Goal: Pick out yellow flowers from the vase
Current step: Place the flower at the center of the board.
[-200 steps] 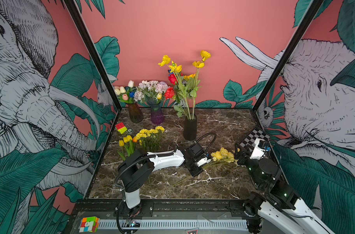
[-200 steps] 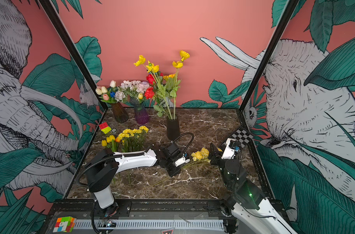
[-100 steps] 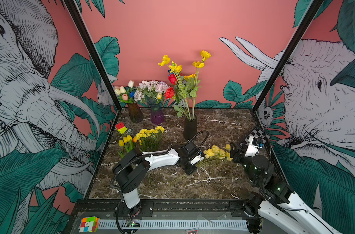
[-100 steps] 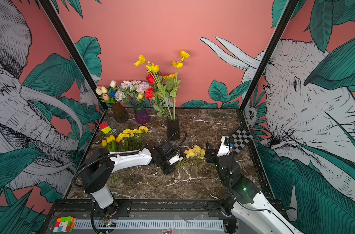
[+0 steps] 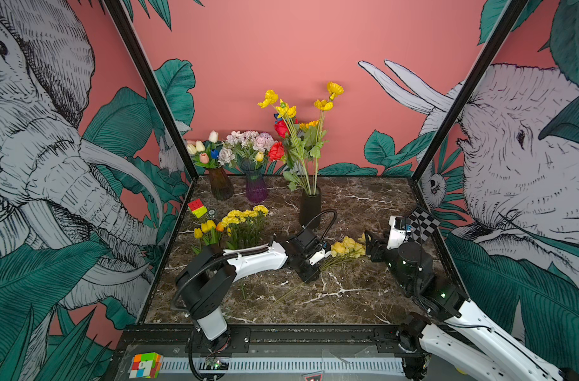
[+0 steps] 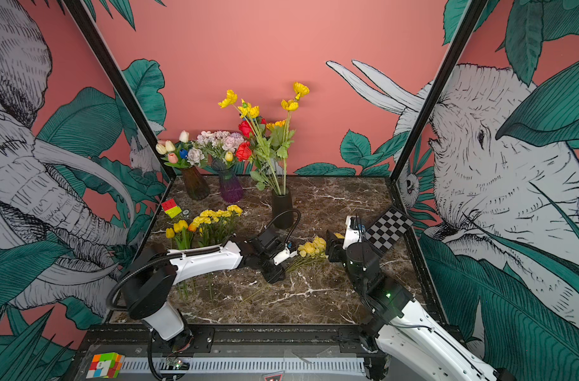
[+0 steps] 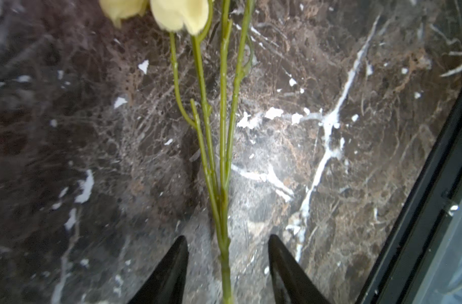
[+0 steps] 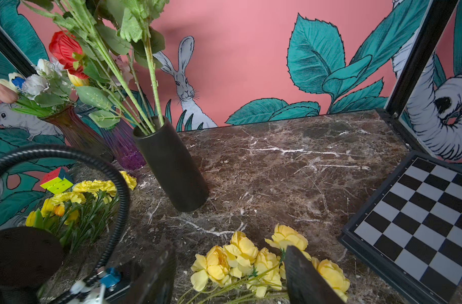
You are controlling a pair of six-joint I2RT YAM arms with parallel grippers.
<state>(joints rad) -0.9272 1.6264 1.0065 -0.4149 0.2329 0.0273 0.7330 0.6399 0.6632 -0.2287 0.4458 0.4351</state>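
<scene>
A bunch of yellow flowers (image 5: 347,246) (image 6: 312,247) with ruffled rose-like heads lies on the marble table between both arms. My left gripper (image 5: 319,264) (image 7: 227,237) is open; the green stems (image 7: 223,158) run between its fingers and touch neither. My right gripper (image 5: 369,245) (image 8: 229,250) is open, high over the yellow heads (image 8: 240,252). The black vase (image 5: 310,206) (image 8: 172,168) behind holds tall yellow flowers (image 5: 289,110) and red roses. More yellow flowers (image 5: 245,217) lie at the left.
A brown vase (image 5: 220,186) and a purple vase (image 5: 256,188) with mixed flowers stand at the back left. A chessboard (image 5: 421,224) leans at the right wall behind my right arm. One colour cube (image 5: 197,207) sits by the left wall, another (image 5: 145,364) on the front rail.
My left gripper drew the bunch slightly left, then opened and let go of the stems. My right gripper moved in closer to the yellow heads.
</scene>
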